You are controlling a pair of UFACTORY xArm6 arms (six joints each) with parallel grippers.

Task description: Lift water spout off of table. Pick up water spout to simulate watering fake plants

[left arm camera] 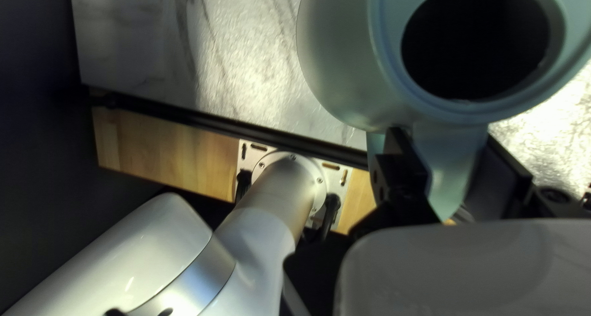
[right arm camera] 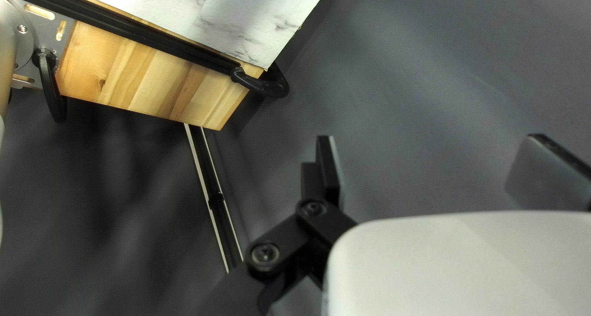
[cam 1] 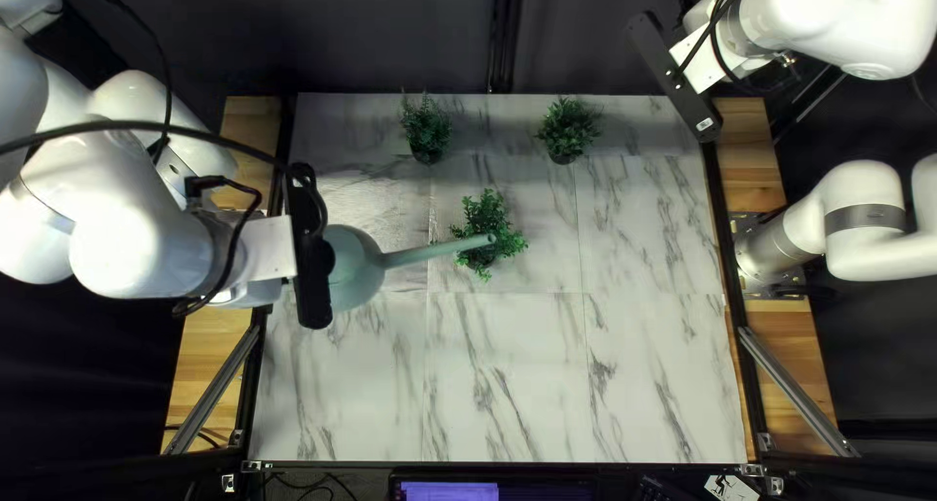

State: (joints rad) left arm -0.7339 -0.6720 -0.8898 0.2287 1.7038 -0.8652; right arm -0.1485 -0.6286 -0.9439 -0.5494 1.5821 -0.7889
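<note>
Two fingers of the left gripper (cam 1: 314, 286) pinch the handle (left arm camera: 449, 162) of the pale green water spout (cam 1: 356, 267), held above the marble-patterned table (cam 1: 508, 394). Its long nozzle (cam 1: 429, 252) reaches across the nearest plant (cam 1: 483, 218). Farther back stand a second plant (cam 1: 427, 128) and a third (cam 1: 568, 128). Near the far right corner, the right gripper (cam 1: 675, 80) has its fingers spread wide.

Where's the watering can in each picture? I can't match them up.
Top left view: the watering can is left of centre, spout over the front plant.
Left wrist view: close up, its handle between the fingers.
Right wrist view: not in it.
Shared landmark: the marbled tabletop.
</note>
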